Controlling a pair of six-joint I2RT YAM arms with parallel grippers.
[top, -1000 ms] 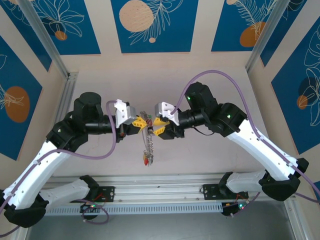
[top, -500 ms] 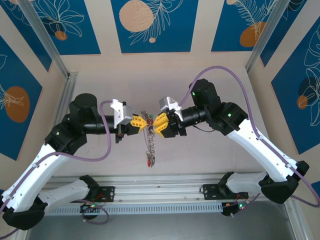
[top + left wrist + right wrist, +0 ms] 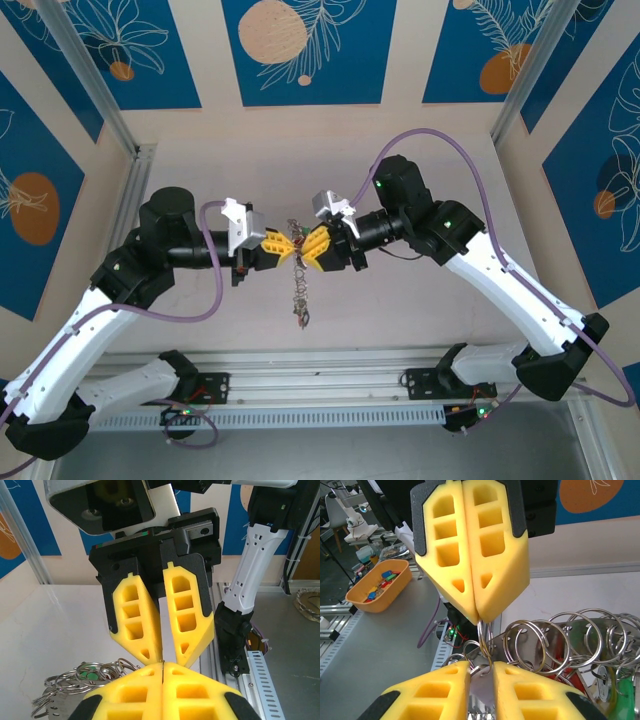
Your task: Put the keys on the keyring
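Left gripper (image 3: 283,246) jaws fully closed, pinching one wire loop of the keyring (image 3: 298,288) right at the tips. In the right wrist view the loop comes out of the seam between the yellow pads (image 3: 495,555). Right gripper (image 3: 313,248) faces it nose to nose at frame centre. Its jaws are a narrow slot apart with a pale flat piece in the gap, can't tell if it's clamped. The rest of the ring bunch hangs down between the two grippers, clear of the table (image 3: 400,320). The interlinked rings crowd the tips and hide the contact point. Keys: green heads (image 3: 90,673) tucked inside the rings at lower left of the left wrist view. Around: orange tray (image 3: 382,600) of loose coloured blocks at left of the right wrist view, blue leaf-print wall panels (image 3: 300,60) along the top, aluminium rail (image 3: 320,362) at the bottom.
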